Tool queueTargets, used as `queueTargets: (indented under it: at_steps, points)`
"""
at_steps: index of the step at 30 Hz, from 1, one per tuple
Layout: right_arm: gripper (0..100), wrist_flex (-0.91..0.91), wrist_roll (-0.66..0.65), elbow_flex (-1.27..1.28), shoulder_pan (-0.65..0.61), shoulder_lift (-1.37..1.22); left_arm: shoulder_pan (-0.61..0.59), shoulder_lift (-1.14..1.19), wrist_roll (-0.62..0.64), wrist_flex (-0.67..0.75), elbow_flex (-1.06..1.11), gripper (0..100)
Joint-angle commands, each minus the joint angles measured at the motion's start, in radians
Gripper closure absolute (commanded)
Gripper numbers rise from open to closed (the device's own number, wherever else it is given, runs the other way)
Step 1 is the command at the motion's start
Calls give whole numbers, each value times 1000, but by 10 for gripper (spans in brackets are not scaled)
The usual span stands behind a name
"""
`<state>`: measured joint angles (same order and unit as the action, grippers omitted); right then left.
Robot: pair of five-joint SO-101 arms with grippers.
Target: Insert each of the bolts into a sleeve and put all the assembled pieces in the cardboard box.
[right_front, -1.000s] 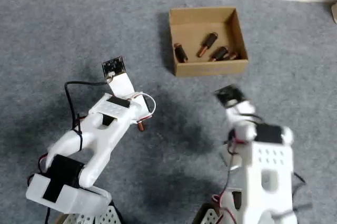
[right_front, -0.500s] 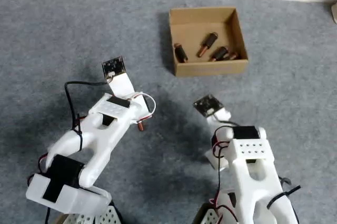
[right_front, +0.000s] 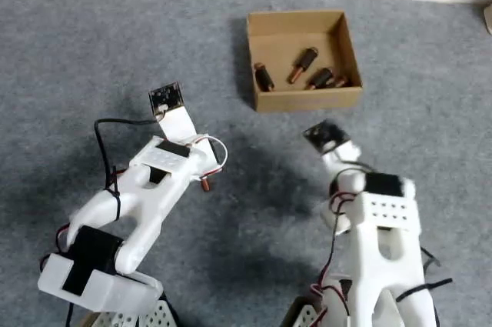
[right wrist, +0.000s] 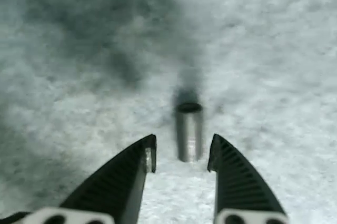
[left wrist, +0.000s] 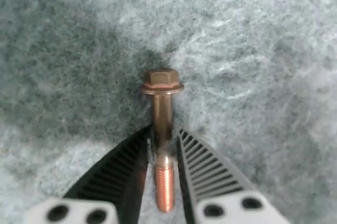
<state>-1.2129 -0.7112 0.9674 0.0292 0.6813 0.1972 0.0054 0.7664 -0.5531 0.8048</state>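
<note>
1. High view: the cardboard box (right_front: pixel 305 101) sits in the upper middle of the frame on the grey, felt-like desk (right_front: pixel 92 50). It is open-topped, and several assembled pieces (right_front: pixel 303 64) lie inside it, each a dark sleeve with a coppery bolt end poking out. The left arm (right_front: pixel 146 188) fills the lower left. At its tip, near the frame's centre, the threaded end of a copper-coloured bolt (right_front: pixel 206 183) peeks out. The right arm (right_front: pixel 380 227) rises from the lower right, and its wrist is just below the box.

2. Left wrist view: the left gripper (left wrist: pixel 163 137) is clamped on the bolt's shank, with the black ribbed fingers (left wrist: pixel 197 155) pressed against either side. The bolt is brownish copper with a hexagonal flanged head. The head points away from the gripper, over the desk, and the brighter threaded end lies back between the fingers.

3. Right wrist view: the right gripper (right wrist: pixel 181 150) has its fingers spread apart. A single sleeve (right wrist: pixel 189 132) lies just beyond and between the tips. It is a short, plain grey metal tube with a dark open mouth on the end away from the gripper. Neither finger touches it. It casts a soft shadow on the desk behind it.
</note>
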Motion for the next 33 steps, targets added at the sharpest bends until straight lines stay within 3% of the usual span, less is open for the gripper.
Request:
queueTargets:
  at_steps: [1, 23, 28, 33]
  points:
    - [847, -8, -49, -25, 28, -10, -19, 2, -2, 3, -30, 995]
    - [848, 372, -52, 377, -15, -7, -19, 2, -2, 3, -30, 995]
    - [854, 384, -61, 398, -15, -7, -19, 2, -2, 3, -30, 995]
    - [998, 381, -183, 403, -15, -7, -19, 2, -2, 3, -30, 995]
